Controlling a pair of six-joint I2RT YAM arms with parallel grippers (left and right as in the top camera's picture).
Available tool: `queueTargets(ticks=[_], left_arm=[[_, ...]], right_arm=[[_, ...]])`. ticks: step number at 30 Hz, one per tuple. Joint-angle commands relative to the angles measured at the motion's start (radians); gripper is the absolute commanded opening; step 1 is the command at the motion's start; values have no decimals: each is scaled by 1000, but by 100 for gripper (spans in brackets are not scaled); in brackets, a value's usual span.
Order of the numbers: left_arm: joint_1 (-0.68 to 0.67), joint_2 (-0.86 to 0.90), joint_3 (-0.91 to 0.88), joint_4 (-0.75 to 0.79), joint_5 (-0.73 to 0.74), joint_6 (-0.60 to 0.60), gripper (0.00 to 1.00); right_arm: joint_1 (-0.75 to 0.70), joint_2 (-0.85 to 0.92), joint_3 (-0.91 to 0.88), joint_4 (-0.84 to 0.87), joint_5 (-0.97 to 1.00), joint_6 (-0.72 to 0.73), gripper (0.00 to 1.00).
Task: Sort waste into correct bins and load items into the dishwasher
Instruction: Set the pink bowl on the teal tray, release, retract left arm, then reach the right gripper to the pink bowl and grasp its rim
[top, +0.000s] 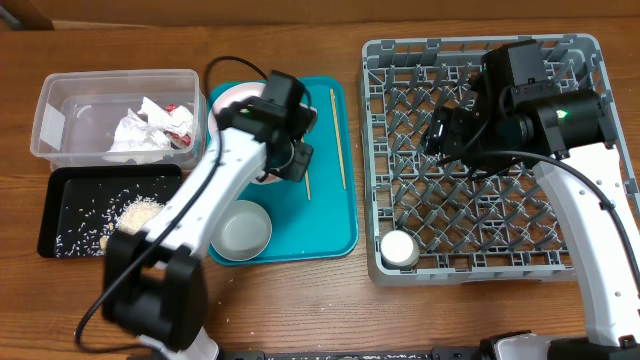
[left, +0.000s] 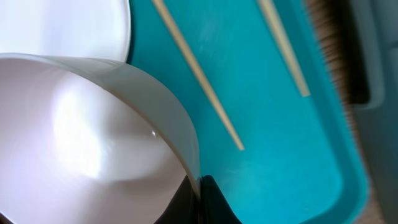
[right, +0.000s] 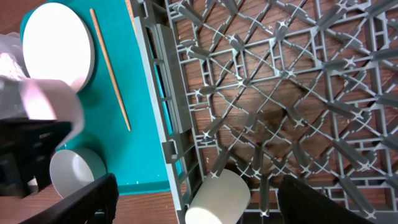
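Over the left half of the teal tray, a pale bowl is gripped by its rim. The left gripper has its jaws together on the bowl wall, one finger inside and one outside, at the rim's edge nearest the tray centre. The bowl base is clear of the tray.

Just beyond the bowl, toward the tray's far-left corner, lies the round white plate. A second bowl stands upright at the tray's near-left corner. Two chopsticks lie flat on the tray's right half, apart from each other and from the gripped bowl.

To the right of the tray is the grey dish rack. A small white cup sits in its near-left corner. The right gripper hovers over the rack's far-left area, jaws wide apart, holding nothing.

At the table's left edge, the clear tub contains crumpled paper scraps. The black tray, directly in front of it, contains rice grains.
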Motion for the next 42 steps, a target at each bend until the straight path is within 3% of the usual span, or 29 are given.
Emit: queueTargets(ticks=[1,8,11,13,14,24,27,31,42], left_arm=[[-11,69,6,-21,-85,-39,4],[-11,80,6,-79,-4,-37,6],[-11,80,6,-97,16,-37,27],[-4,80,32,-131,19,-37,47],[2,80,51,-149,19,-37,49],[205,57,517,-486,35,-63,56],[300,34,640,-546,34,-44,65],[385,13,695,-580,34,-3,75],[521,-44,697,-625,87,-5,77]], right_arm=[[-1,1,10,5,-1,-7,83],[-1,1,10,13,-1,-6,83],[-1,1,10,12,-2,-6,83],[-1,1,10,14,-2,-6,83],[0,1,10,16,-3,-6,83],[171,50,10,145,-61,53,82],[284,107,10,219,-45,103,77],[388,190,10,283,25,169,77],[503,418,10,406,82,235,72]])
